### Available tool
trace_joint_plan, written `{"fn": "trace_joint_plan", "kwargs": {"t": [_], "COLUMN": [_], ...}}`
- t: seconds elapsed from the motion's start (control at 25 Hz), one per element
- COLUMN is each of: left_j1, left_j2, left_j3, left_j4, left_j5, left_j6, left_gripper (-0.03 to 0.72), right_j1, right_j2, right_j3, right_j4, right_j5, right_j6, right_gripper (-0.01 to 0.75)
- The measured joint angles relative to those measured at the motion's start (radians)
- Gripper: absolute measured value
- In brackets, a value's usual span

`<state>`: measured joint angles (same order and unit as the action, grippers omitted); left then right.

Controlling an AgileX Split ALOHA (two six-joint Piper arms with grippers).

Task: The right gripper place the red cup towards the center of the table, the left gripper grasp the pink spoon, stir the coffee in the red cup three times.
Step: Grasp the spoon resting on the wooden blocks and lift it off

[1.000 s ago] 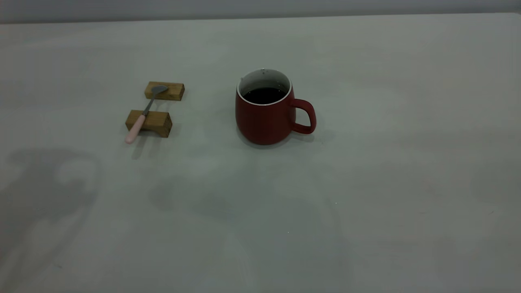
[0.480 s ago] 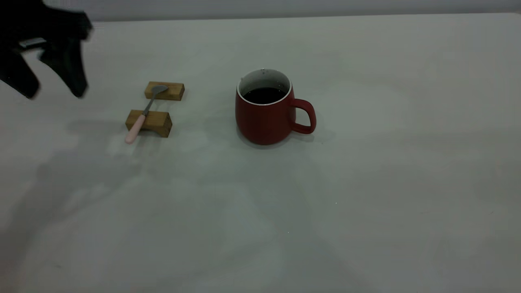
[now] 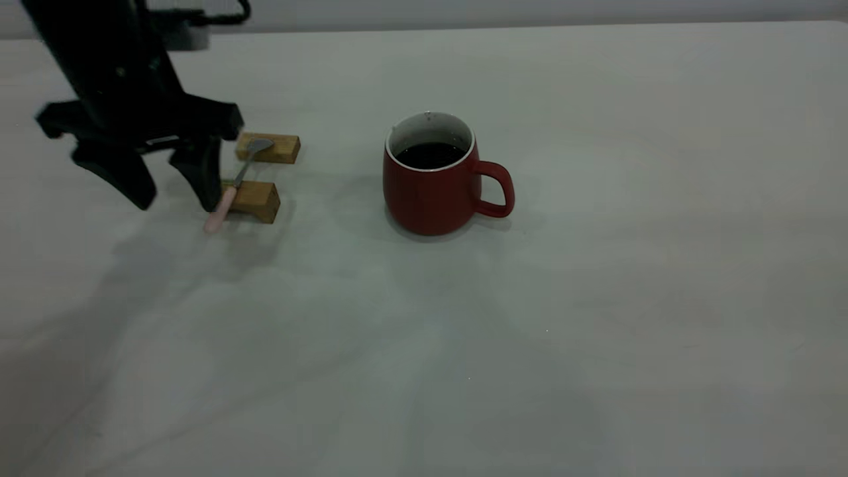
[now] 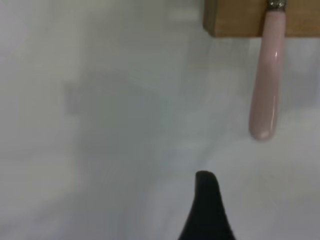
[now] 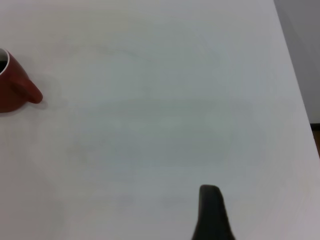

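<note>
The red cup (image 3: 429, 192) stands upright near the middle of the table (image 3: 596, 298), handle to the right, with dark coffee (image 3: 430, 154) inside. The pink spoon (image 3: 222, 205) lies across two wooden blocks, pink handle toward the near edge, bowl on the far block. My left gripper (image 3: 175, 197) hangs open just left of the spoon, its right finger close beside the pink handle. In the left wrist view the spoon handle (image 4: 265, 85) lies off to one side of one black finger (image 4: 206, 210). The right gripper shows only one finger (image 5: 210, 212), far from the cup (image 5: 12, 87), holding nothing.
The near wooden block (image 3: 255, 199) and the far wooden block (image 3: 275, 147) carry the spoon. The table's edge (image 5: 300, 100) runs along one side in the right wrist view. Bare table lies in front of and to the right of the cup.
The left arm has come in from the far left and moved down and right, from off the table's corner to just beside the spoon. Cup, spoon and blocks have not moved.
</note>
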<state>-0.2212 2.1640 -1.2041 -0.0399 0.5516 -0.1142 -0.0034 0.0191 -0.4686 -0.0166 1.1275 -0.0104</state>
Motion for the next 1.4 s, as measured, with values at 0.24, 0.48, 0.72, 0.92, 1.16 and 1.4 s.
{"fn": "trace_joint_plan", "kwargs": {"t": [0.24, 0.48, 0.72, 0.92, 1.16, 1.4], "left_j1": [-0.008, -0.008, -0.008, -0.008, -0.008, -0.008], "left_j2": [0.081, 0.147, 0.162, 0.162, 0.162, 0.094], "left_j3": [-0.049, -0.088, -0.099, -0.1, -0.115, -0.32], "left_j4": [0.0, 0.0, 0.0, 0.0, 0.0, -0.02], "left_j5": [-0.024, -0.029, -0.075, -0.097, -0.066, 0.269], "left_j6": [0.001, 0.002, 0.004, 0.005, 0.003, -0.093], "left_gripper": [0.633, 0.603, 0.47, 0.203, 0.166, 0.166], "right_j1": [0.0, 0.0, 0.0, 0.0, 0.0, 0.0], "right_j2": [0.0, 0.0, 0.0, 0.0, 0.0, 0.0], "right_j3": [0.0, 0.0, 0.0, 0.0, 0.0, 0.0], "right_j4": [0.0, 0.0, 0.0, 0.0, 0.0, 0.0], "right_j5": [0.0, 0.0, 0.001, 0.001, 0.001, 0.001], "right_j6": [-0.001, 0.0, 0.0, 0.0, -0.002, -0.002], "right_gripper": [0.584, 0.584, 0.584, 0.584, 0.584, 0.584]}}
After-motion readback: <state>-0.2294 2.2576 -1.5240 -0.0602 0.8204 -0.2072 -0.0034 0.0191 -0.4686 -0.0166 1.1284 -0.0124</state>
